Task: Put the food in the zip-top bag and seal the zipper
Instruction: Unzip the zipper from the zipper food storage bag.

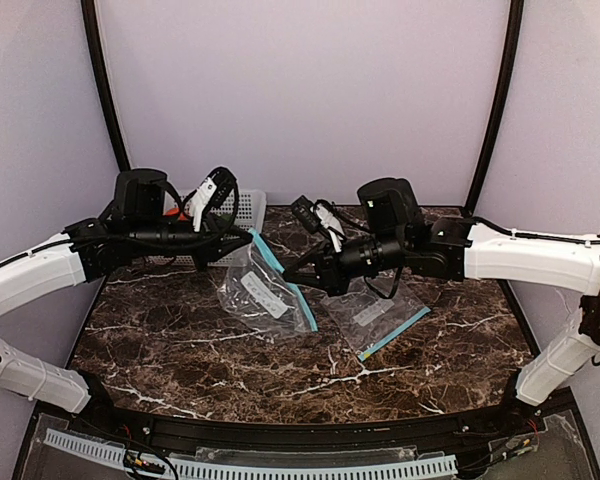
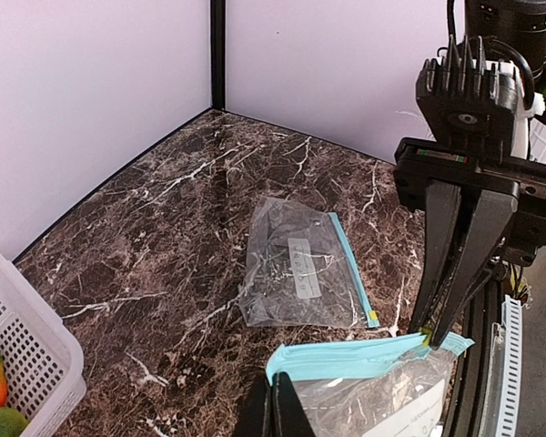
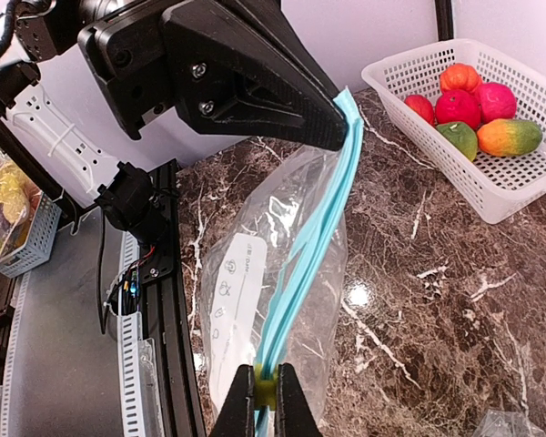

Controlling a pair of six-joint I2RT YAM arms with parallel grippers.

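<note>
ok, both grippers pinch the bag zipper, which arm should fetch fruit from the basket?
Left, probably: the left gripper is beside the basket holding the fruit, while the right gripper, pinching the bag zipper too, is farther off.

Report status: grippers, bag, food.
Left gripper, right gripper shut on zip-top bag zipper ends. Food in basket, none bagged. Second bag lies apart, nothing blocking.

The marble surface [image 1: 280, 370] is looked down on from above and behind the arm bases, shown at the frame's bottom. Each wrist view is taken close and low, with the left end effector [image 2: 273, 405] and right end effector [image 3: 264, 401] at bottom centre. The zip-top bag [image 1: 255, 290] and white mesh basket [image 1: 250, 205] are shared by all three.
</note>
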